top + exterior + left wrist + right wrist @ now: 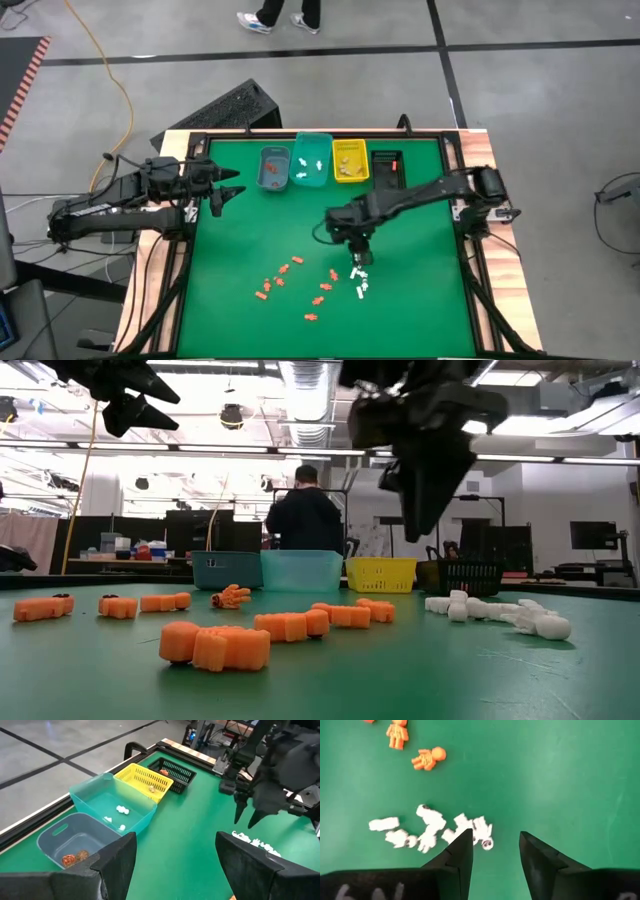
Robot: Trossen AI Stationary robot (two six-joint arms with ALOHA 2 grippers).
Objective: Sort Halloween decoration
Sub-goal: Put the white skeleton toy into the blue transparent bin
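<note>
Covering the table (420, 300), green felt

Four bins (275, 168) in row along table (420, 300) far edge; figurines (290, 285) scattered near front edge; right gripper (358, 252) above them; left gripper (232, 193) hanging at left side.

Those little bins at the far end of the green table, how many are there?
4, in a row along the far edge: a grey-blue bin, then a teal bin, a yellow basket and a black basket. None seems hidden.
</note>
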